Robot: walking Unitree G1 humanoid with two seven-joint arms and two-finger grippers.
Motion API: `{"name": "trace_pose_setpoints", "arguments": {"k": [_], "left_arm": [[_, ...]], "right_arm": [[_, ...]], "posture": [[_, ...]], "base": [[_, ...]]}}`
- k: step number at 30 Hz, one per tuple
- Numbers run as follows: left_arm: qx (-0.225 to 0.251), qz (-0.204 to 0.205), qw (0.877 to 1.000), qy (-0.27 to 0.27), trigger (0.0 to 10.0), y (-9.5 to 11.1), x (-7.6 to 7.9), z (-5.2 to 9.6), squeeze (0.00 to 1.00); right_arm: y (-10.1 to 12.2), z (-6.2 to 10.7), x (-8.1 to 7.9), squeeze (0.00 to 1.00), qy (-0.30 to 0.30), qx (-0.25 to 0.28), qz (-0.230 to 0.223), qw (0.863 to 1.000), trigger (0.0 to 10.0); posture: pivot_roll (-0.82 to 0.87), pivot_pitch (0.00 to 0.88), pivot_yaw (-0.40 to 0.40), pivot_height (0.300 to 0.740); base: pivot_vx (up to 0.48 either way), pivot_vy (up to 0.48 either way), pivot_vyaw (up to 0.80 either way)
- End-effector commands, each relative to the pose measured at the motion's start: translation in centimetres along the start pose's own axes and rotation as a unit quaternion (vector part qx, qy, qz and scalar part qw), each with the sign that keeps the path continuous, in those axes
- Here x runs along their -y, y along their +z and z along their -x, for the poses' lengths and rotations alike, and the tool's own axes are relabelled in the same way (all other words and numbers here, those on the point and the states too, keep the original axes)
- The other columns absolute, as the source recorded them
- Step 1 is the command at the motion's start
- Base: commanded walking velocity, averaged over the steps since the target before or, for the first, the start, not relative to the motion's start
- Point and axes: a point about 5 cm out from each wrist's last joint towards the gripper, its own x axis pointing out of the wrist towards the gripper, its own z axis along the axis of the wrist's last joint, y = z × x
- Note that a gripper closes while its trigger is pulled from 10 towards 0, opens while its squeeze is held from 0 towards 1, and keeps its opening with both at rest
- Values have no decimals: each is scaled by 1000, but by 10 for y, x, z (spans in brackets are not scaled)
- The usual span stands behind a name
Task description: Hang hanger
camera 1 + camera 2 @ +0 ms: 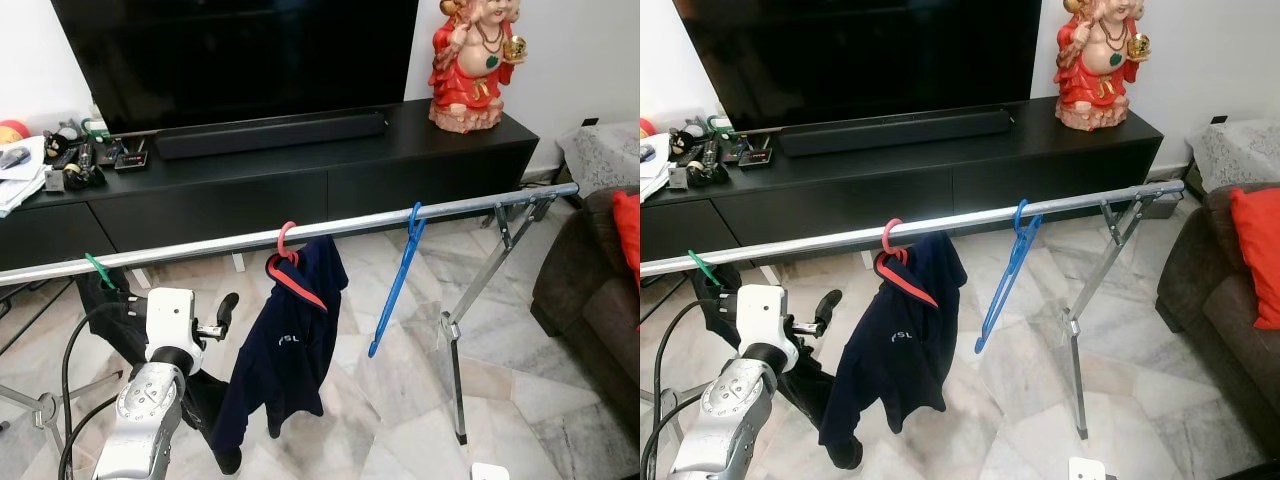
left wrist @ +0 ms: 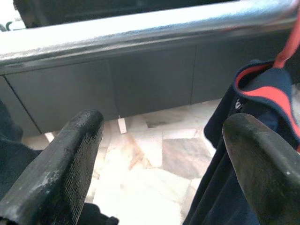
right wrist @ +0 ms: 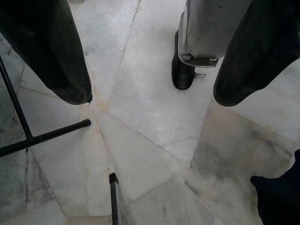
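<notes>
Closest in, the left arm [image 1: 150,400] rises from the bottom edge, wrist cocked upward, its left pincer [image 2: 159,154] spread wide and empty just below the steel rail [image 1: 200,246]. Through those parted fingers [image 2: 61,164] the wrist view catches the rail overhead and a navy collar just beside one fingertip.

The red hanger [image 1: 287,243] is hooked over the rail, carrying a navy jacket [image 1: 285,345] that droops soft and lopsided. Light stuff, I'd judge, but floppy; the stiff hook or neck looks the place to grip, not the cloth. Further along, a bare blue hanger [image 1: 398,280] dangles tilted from the rail: rigid plastic, likely slick. A green hook [image 1: 100,270] sits beside the arm.

The right pincer [image 3: 150,89] hangs low, fingers apart, pointing at the marble floor [image 3: 140,140].
</notes>
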Motion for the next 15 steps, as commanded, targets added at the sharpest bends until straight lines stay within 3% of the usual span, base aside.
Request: {"name": "trace_pose_setpoints", "arguments": {"k": [1,15], "left_arm": [[14,-3,1000,2,10000,4,1,2,0],[12,9,1000,-5,10000,1,10,2,0]], "right_arm": [[-7,1,1,0,-1,-14,-8,1000,10000],[-10,2,-6,0,6,-18,-10,1000,10000]], "posture": [[67,36,36,740],[50,5,61,740]], "base": [[0,0,0],[0,0,0]]}}
